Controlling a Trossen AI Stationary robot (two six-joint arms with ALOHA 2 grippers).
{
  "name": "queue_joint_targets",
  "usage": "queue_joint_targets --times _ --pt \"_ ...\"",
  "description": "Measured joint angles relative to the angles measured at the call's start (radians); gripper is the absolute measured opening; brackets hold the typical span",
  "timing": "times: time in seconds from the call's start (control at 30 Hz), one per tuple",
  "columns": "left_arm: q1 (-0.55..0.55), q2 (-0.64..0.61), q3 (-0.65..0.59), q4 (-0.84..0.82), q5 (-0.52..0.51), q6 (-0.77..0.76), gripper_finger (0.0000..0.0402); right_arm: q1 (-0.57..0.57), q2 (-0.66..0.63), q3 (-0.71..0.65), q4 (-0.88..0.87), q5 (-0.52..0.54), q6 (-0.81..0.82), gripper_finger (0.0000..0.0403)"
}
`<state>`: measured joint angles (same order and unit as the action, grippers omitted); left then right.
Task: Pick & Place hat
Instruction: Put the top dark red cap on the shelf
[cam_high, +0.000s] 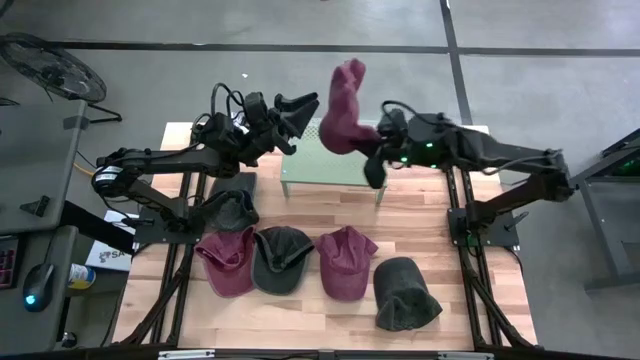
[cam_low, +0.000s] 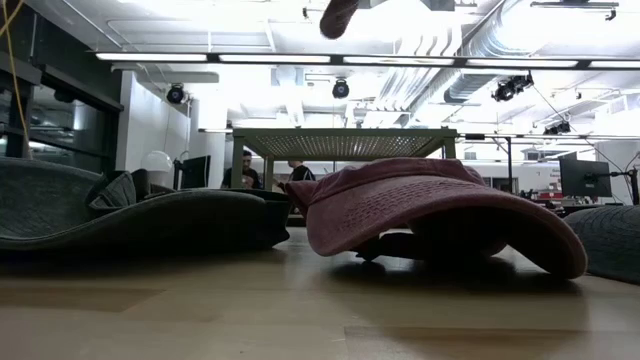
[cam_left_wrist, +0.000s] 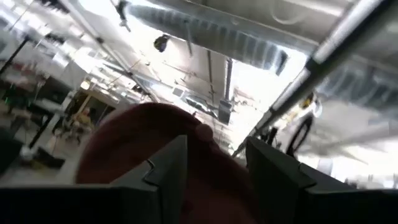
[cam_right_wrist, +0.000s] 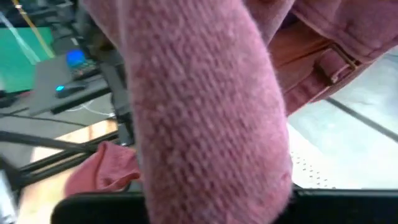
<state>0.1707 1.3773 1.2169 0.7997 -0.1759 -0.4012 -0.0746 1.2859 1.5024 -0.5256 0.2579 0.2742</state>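
Observation:
A maroon hat (cam_high: 343, 108) is held in the air above the far half of the table; its tip shows at the top of the low view (cam_low: 338, 14). My right gripper (cam_high: 380, 140) comes from the table's right and is shut on the hat, whose cloth (cam_right_wrist: 205, 112) fills the right wrist view. My left gripper (cam_high: 305, 118) is open at the hat's left side. In the left wrist view its two fingers (cam_left_wrist: 166, 177) stand apart with maroon cloth (cam_left_wrist: 134, 143) between and beyond them. My right gripper holds the maroon hat by its lower right part (cam_high: 362, 135), coming level from the table's right. The hat is lifted clear and stands up above the fingers. The cloth hides the fingers in the wrist view. My left gripper: I cannot tell whether its open fingers touch the hat.
A low stand with a pale green top (cam_high: 330, 168) sits under the held hat at the table's far middle. Several hats lie along the near half: dark grey (cam_high: 230, 212), maroon (cam_high: 228, 262), dark grey (cam_high: 283, 258), maroon (cam_high: 347, 262), and a dark beanie (cam_high: 405, 293).

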Motion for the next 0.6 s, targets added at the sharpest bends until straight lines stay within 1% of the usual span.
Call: queue_joint_targets --times 0.13,0.2,0.4,0.5,0.6 --pt "0.000 0.000 0.000 -0.038 0.116 0.133 0.0173 0.000 -0.071 0.000 -0.028 -0.097 0.005 0.0005" --pt "0.000 0.000 0.000 -0.080 0.164 0.160 0.0173 0.000 -0.110 0.000 -0.028 -0.145 -0.014 0.0005" --pt "0.001 0.000 0.000 -0.216 0.249 0.169 0.0174 0.000 -0.213 0.000 -0.073 -0.271 -0.085 0.0005" --pt "0.012 0.000 0.000 -0.234 0.291 0.158 0.0174 -0.007 -0.252 0.000 -0.084 -0.352 -0.097 0.0005" --pt "0.031 0.008 0.000 -0.232 0.379 0.101 0.0174 -0.025 -0.267 0.000 -0.095 -0.447 -0.116 0.0005"
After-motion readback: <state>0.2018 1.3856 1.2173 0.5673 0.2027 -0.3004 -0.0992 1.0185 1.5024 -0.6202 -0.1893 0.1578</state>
